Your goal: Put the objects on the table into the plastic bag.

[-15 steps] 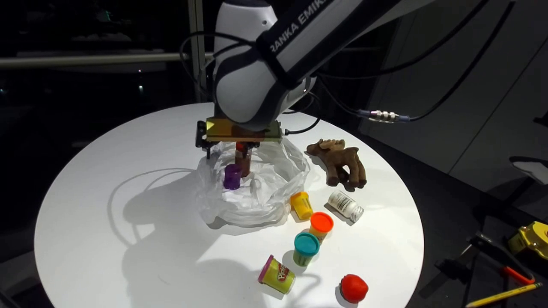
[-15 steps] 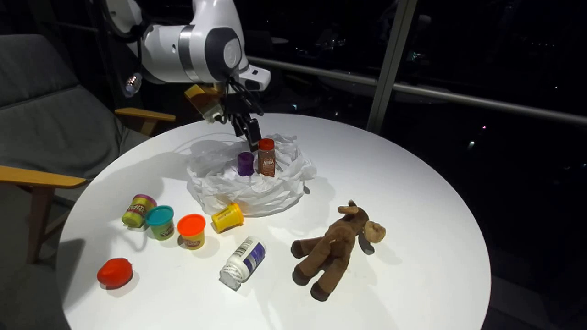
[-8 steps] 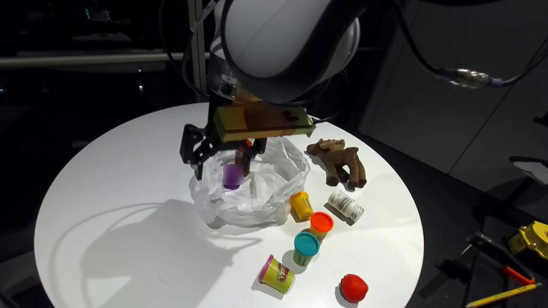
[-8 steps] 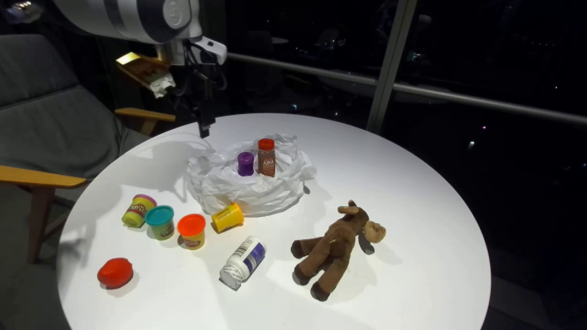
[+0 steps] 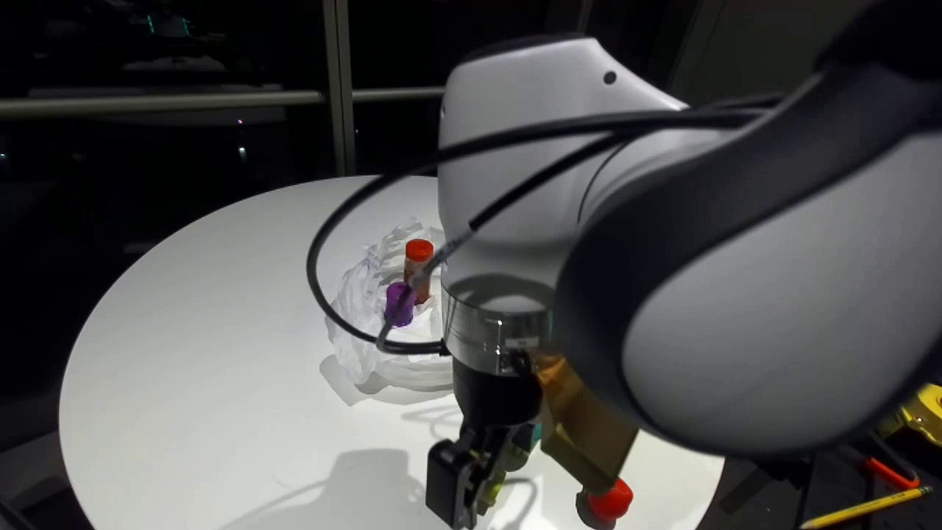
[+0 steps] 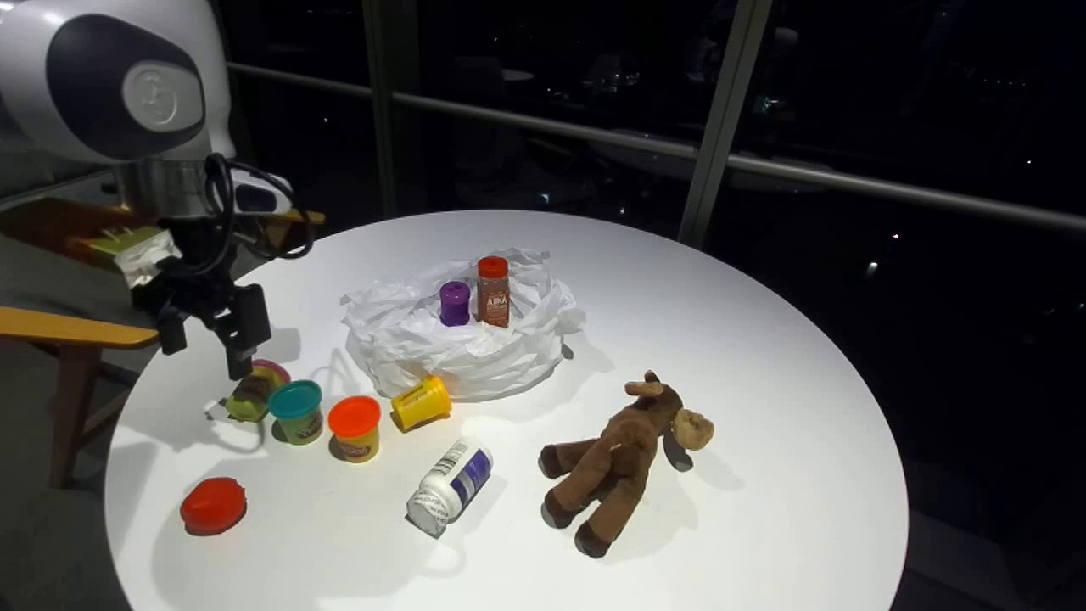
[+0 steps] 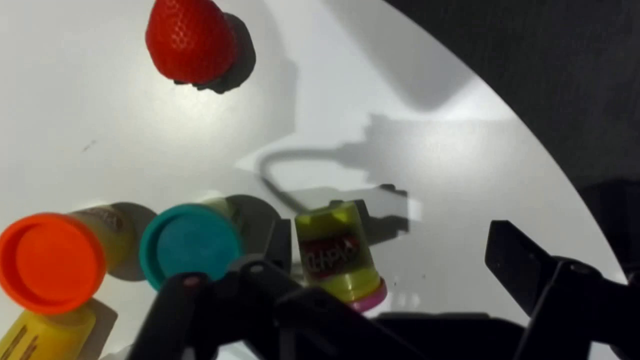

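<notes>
The lime tub (image 7: 335, 255) lies on its side just beside the teal-lidded tub (image 7: 192, 245); the gripper (image 6: 206, 355) hangs near the teal-lidded tub, jaws spread wide and holding nothing; by its look the lime tub should be light, stiff-walled and smooth, so likelier to roll than to crush; the best hold seems across its round middle, reaching in on the teal-lidded tub's side; a finger (image 7: 280, 245) hides part of that gap in the wrist view, so its width is uncertain; the plastic bag (image 6: 458, 365) stands near the teal-lidded tub.
</notes>
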Tool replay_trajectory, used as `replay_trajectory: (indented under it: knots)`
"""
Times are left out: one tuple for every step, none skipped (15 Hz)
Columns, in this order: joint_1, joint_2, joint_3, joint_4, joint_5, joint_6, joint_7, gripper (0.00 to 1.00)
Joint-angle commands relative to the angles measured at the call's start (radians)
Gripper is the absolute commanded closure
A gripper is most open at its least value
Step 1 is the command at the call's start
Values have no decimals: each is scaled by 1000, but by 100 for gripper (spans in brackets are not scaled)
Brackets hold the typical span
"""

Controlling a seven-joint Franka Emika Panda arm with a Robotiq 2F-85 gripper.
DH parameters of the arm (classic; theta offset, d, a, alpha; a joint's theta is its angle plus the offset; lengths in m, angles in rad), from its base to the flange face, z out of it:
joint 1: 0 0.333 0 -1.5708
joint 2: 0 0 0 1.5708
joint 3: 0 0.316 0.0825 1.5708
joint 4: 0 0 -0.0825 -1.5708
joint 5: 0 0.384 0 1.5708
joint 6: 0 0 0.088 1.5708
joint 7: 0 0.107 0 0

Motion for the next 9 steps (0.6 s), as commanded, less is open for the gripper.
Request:
replay_trajectory:
  knots:
    - [60,-19,-30,-65,-87,106,10,0]
    - [76,-22,-41,-71,-111,129,19,0]
    - [96,-23,-59,-75,-140,152,29,0]
    - [118,-20,-82,-75,-173,169,39,0]
    - [140,-15,-108,-72,-207,180,49,0]
    - [153,-8,-125,-67,-232,185,54,0]
    - [170,-1,-146,-63,-260,190,63,0]
    - [179,7,-160,-59,-278,197,69,0]
    - [188,18,-172,-53,-296,207,75,0]
